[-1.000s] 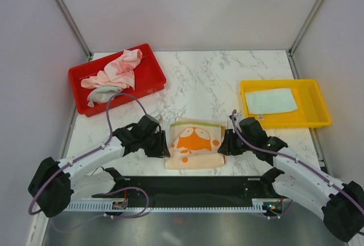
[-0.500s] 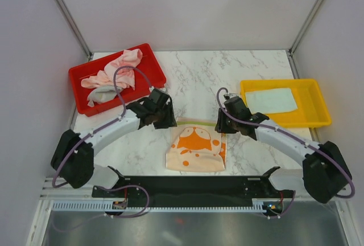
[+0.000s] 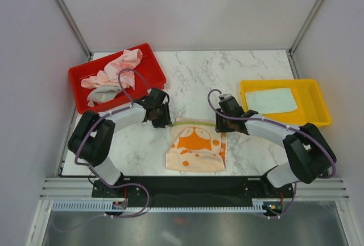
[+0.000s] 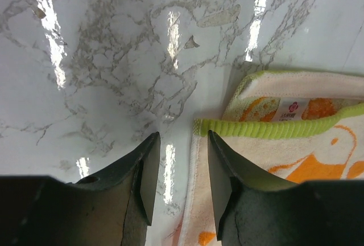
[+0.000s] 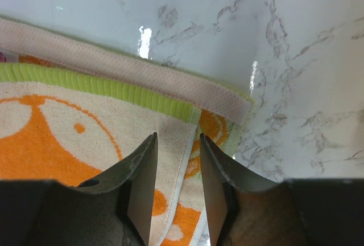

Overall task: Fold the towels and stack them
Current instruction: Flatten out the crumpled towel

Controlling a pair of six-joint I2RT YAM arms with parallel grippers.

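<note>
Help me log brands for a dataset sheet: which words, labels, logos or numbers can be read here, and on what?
On the cream towel with orange cartoon print, a white sewn-in label: a red logo and tiny red print, too blurred to read.
On the red tray and the yellow tray: no text visible.
Nothing else carries readable text in any view.

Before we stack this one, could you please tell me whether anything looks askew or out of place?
Yes: the cream towel on the table is folded unevenly. At its far edge the lower layer pokes out past the green band of the top layer, so the edges are not flush.
</note>
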